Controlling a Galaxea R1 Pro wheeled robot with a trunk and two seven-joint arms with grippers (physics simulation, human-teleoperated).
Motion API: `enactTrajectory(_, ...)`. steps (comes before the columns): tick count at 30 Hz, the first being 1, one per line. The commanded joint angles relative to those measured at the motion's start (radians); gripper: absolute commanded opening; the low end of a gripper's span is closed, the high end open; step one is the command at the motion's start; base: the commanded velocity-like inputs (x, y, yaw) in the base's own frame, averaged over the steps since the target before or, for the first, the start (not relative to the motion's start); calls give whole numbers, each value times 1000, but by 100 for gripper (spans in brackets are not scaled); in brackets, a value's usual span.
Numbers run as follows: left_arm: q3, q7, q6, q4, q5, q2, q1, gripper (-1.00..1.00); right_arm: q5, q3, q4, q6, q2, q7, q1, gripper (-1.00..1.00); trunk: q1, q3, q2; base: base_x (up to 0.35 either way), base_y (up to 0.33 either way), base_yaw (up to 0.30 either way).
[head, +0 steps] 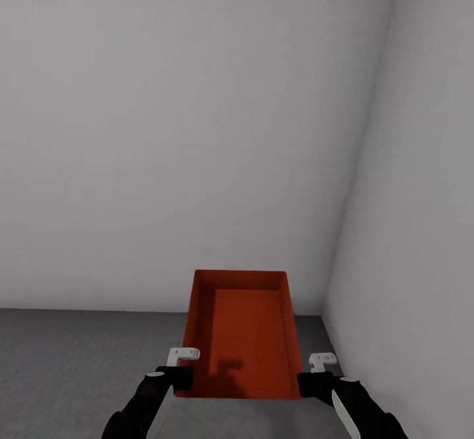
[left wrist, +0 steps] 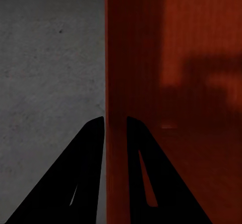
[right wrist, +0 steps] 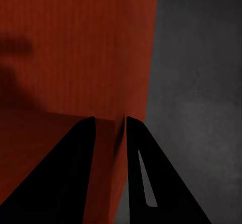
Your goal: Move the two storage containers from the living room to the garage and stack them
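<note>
A red-orange storage container (head: pixel 243 334) hangs in front of me above the dark grey concrete floor (head: pixel 79 360), open side up and empty. My left gripper (head: pixel 176 378) is shut on its left wall (left wrist: pixel 113 83), one finger outside and one inside. My right gripper (head: pixel 309 381) is shut on the right wall (right wrist: pixel 108 133) in the same way. Both wrist views show the thin red wall pinched between black fingers, with the floor (left wrist: pixel 50 73) beyond.
Plain pale grey walls (head: pixel 184 129) close the garage ahead, and a second wall (head: pixel 408 228) runs along the right, meeting in a corner. Dark concrete floor (right wrist: pixel 201 83) stretches to the left of the container.
</note>
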Motion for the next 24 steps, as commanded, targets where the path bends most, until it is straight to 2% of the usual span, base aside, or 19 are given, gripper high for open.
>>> enactTrajectory(1, 14, 7, 8, -1, 13, -5, -1, -100, 2, 30, -4, -13, 5, 1, 0, -100, 1, -2, -1, 267, -61, 0)
enactTrajectory(7, 14, 7, 8, -1, 13, -5, -1, -100, 2, 31, -4, -13, 5, 1, 0, -100, 1, -2, -1, 181, -48, 0)
enactTrajectory(24, 14, 7, 8, -1, 13, -6, -1, -100, 2, 32, 0, -14, 5, 1, 0, -100, 1, -2, -1, 6, -2, 0)
